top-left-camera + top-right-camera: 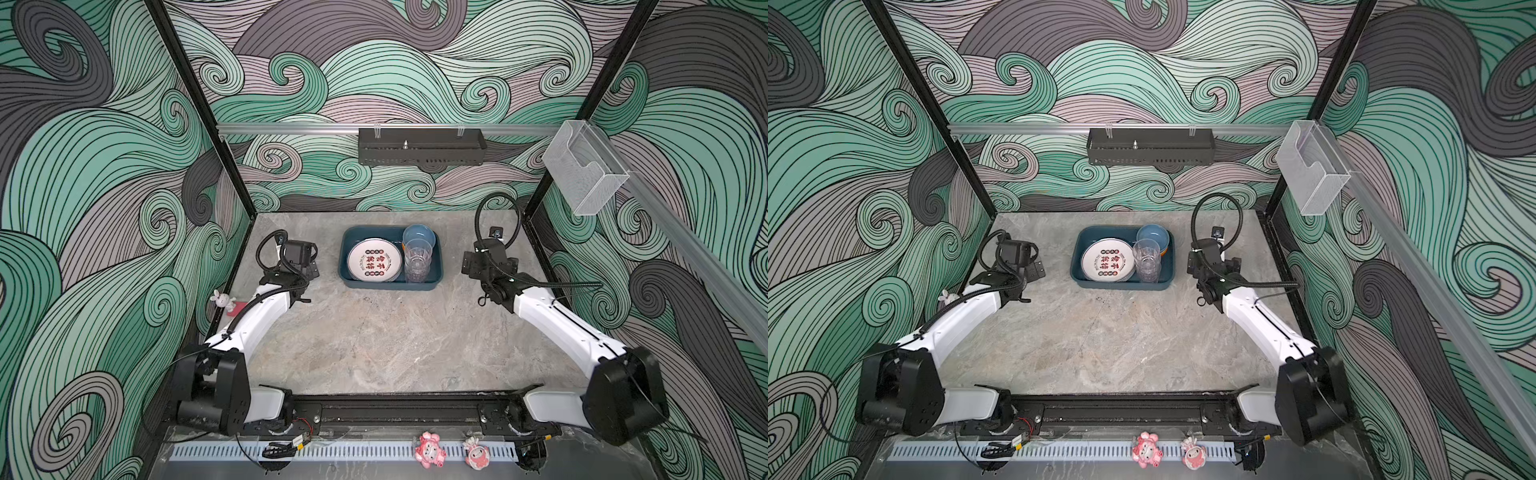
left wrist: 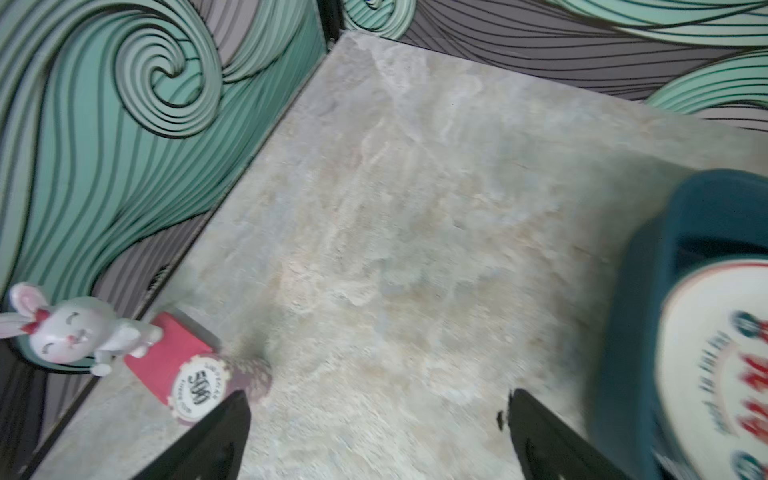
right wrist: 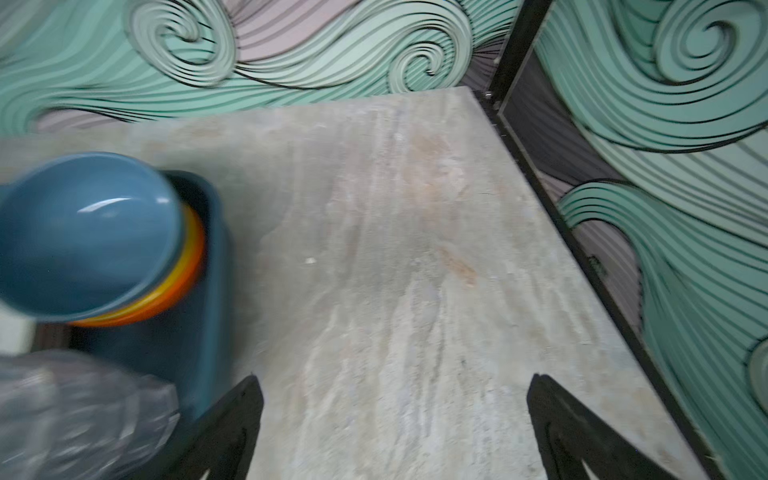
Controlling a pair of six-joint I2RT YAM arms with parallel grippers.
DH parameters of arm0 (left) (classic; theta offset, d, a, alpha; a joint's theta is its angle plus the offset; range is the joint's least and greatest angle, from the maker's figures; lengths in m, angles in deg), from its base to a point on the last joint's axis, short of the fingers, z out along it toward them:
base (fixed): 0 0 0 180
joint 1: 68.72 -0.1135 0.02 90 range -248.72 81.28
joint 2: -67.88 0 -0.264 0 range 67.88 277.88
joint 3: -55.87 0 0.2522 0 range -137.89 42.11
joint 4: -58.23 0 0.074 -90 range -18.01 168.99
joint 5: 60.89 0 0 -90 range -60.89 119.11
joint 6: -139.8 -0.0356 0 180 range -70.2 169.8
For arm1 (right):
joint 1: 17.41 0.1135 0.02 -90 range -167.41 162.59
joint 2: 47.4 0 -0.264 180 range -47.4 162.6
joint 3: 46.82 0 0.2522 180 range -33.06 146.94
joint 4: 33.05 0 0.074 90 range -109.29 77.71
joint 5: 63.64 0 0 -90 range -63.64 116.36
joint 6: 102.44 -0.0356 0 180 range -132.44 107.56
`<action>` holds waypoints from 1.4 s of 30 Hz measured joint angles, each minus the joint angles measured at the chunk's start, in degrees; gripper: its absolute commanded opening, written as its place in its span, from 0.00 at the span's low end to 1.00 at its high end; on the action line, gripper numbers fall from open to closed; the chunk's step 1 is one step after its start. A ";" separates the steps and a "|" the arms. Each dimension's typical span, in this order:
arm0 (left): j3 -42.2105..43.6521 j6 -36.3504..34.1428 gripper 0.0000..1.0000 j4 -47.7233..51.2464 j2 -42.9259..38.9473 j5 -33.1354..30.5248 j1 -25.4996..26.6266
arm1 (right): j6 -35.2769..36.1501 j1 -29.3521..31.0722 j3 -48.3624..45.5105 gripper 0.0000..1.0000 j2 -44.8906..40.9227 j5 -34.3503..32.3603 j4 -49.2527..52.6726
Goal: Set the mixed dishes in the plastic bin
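Both arms flank the plastic bin [image 1: 390, 283], which sits toward the far middle of the marble tabletop [image 1: 374, 340] with its long axis running from left to right. The left gripper [image 2: 378, 397] stands just off the bin's left end and the right gripper [image 3: 395, 380] just off its right end. We judge the two about equally near. Each has its jaws spread wide apart and holds nothing, with only bare tabletop between the fingers. Inside the bin, a white plate printed with Chinese characters [image 1: 375, 258] fills the left part, and further rims seem to show beneath it. A blue bowl [image 1: 419, 237] tops a stack over an orange bowl [image 3: 183, 282] in the far right corner. Upright clear tumblers [image 1: 417, 262] stand nested just in front of that stack. We see no dish on the tabletop outside the bin and judge the task essentially complete.
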 measured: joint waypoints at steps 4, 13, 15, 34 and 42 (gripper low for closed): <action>-0.22 -2.32 0.97 -5.92 7.98 -3.78 -3.61 | 3.28 -3.63 -4.04 1.00 6.71 -7.72 -7.50; 11.17 -9.44 0.88 -24.70 13.00 -2.64 -7.08 | 8.07 -9.77 -17.70 1.00 10.49 -9.70 -29.70; 14.60 -11.10 0.88 -29.70 12.17 0.35 -7.52 | 8.50 -10.67 -18.25 1.00 10.49 -7.19 -32.26; 27.36 -16.65 0.99 -55.25 9.86 10.40 -7.87 | 14.32 -16.35 -30.93 1.00 9.70 24.24 -58.82; 27.36 -16.65 0.99 -55.25 9.86 10.43 -7.87 | 14.40 -17.03 -29.99 1.00 9.70 26.47 -58.69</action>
